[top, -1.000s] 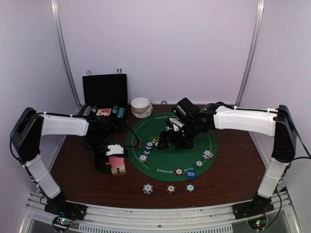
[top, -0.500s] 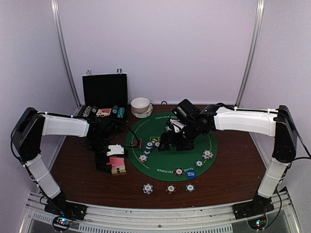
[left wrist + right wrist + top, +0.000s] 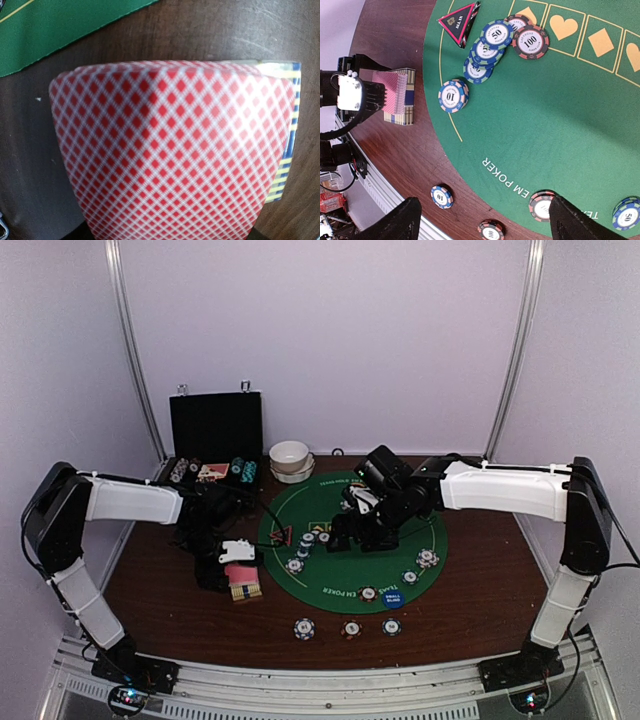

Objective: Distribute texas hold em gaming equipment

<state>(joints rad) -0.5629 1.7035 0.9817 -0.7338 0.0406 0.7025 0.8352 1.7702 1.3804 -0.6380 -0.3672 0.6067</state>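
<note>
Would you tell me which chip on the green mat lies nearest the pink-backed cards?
The blue chip marked 10, alone near the mat's edge; the rest sit farther off.

In your left wrist view the pink-backed card [image 3: 170, 155] sits so near the lens that it blurs and runs off the bottom edge. It hides the fingers of the left hand [image 3: 228, 575], so you cannot tell whether they pinch it. It also covers all but a strip of the striped box [image 3: 286, 150]. Your right wrist view cuts the right hand [image 3: 485, 222] down to two fingertips [image 3: 409, 222] and clips one poker chip [image 3: 490, 231] at the bottom edge. From above, the open case [image 3: 215, 430] holds pieces too small to name.
</note>
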